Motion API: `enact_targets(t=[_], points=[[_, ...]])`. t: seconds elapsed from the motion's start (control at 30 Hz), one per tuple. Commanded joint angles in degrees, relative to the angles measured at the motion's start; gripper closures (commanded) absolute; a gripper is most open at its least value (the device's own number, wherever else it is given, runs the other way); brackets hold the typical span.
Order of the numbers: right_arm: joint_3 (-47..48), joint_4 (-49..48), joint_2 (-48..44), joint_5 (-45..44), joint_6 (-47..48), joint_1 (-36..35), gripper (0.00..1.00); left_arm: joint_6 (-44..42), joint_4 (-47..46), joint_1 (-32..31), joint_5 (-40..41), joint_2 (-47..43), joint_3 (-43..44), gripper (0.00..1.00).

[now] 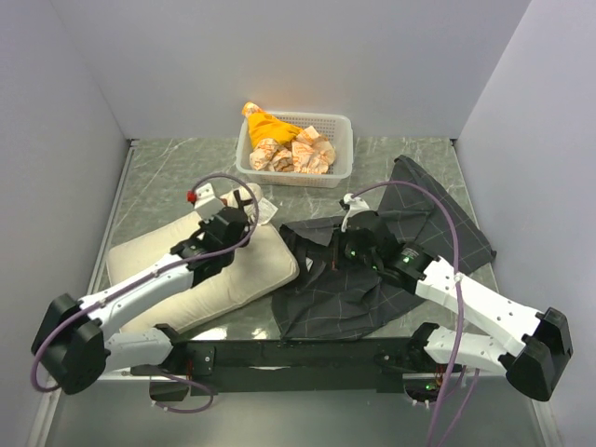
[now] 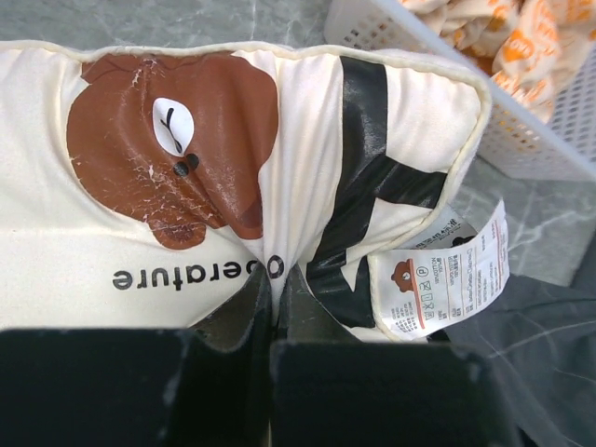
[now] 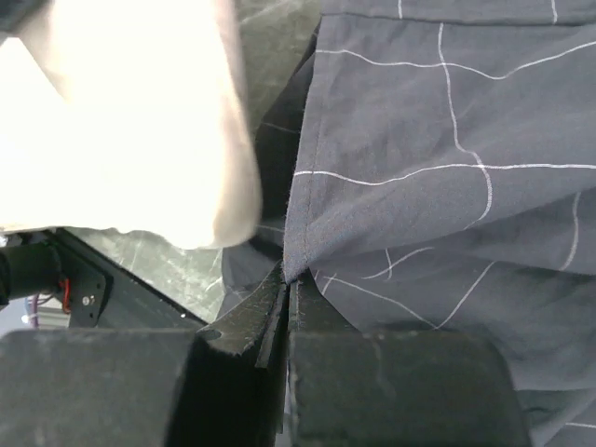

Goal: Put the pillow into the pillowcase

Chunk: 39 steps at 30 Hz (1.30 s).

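The cream pillow lies at the left of the table, its far end raised. My left gripper is shut on that end; in the left wrist view a fold of the pillow is pinched between the jaws of the gripper, just below the brown bear face and beside the white tag. The dark checked pillowcase lies crumpled to the right of the pillow. My right gripper is shut on its hemmed edge, fingertips meeting, with the pillow close on the left.
A white mesh basket with several orange-and-white cloth bundles stands at the back centre, close behind the pillow's far end. Grey walls enclose the table on three sides. A black frame runs along the near edge.
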<state>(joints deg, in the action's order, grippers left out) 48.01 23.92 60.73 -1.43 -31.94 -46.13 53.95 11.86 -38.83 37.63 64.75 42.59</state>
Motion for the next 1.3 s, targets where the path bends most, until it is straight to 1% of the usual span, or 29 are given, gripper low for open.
enact_targets(t=[0.0,0.1,0.3,0.43,0.47,0.6,0.67,0.7,0.77,0.8,0.83,0.93,1.13,1.27], points=[[3.1,1.2,-1.1,1.3,-0.5,-0.3,1.00,1.2,-5.5,-4.1,6.3,3.3,4.3,0.99],[5.5,2.0,0.3,3.1,-0.4,-0.3,1.00,3.8,-3.9,-6.6,9.6,5.0,4.6,0.99],[10.2,4.3,4.5,0.2,-0.8,-0.2,1.00,5.4,-1.5,-13.5,16.5,5.6,5.2,0.99],[13.5,4.5,8.7,-0.4,-1.2,1.3,1.00,7.4,2.7,-18.1,19.0,6.5,6.5,0.99],[14.0,4.3,10.2,-0.5,-1.4,1.7,1.00,9.0,4.6,-20.1,19.9,6.9,6.6,0.99],[16.1,4.5,12.9,-0.6,-1.2,3.7,1.00,10.4,8.4,-23.8,20.3,6.8,7.5,0.99],[16.9,4.5,13.6,-0.7,-1.0,5.4,1.00,6.7,7.6,-24.8,18.5,6.2,7.8,0.99],[17.0,4.5,13.8,-0.2,-1.0,6.2,1.00,5.6,7.4,-25.0,16.2,5.8,8.1,0.99],[17.5,4.1,14.0,0.8,-0.8,7.5,1.00,0.7,6.8,-25.6,13.9,4.3,8.1,0.99],[17.6,4.2,14.1,0.9,-0.6,7.6,1.00,-1.4,5.3,-25.6,10.5,3.5,7.4,0.99],[18.0,4.3,14.2,0.9,-0.1,7.9,1.00,-3.7,5.1,-25.7,8.8,2.8,7.2,0.99],[17.9,3.9,14.5,1.2,0.1,8.0,1.00,-7.8,4.7,-25.7,1.9,0.5,6.4,0.99],[17.7,2.8,15.5,3.0,0.0,7.9,1.00,-10.2,3.8,-25.9,-5.5,-4.5,1.8,0.99],[17.3,2.4,14.8,3.2,-0.2,7.9,1.00,-12.3,2.2,-26.0,-9.7,-3.6,0.4,0.99]])
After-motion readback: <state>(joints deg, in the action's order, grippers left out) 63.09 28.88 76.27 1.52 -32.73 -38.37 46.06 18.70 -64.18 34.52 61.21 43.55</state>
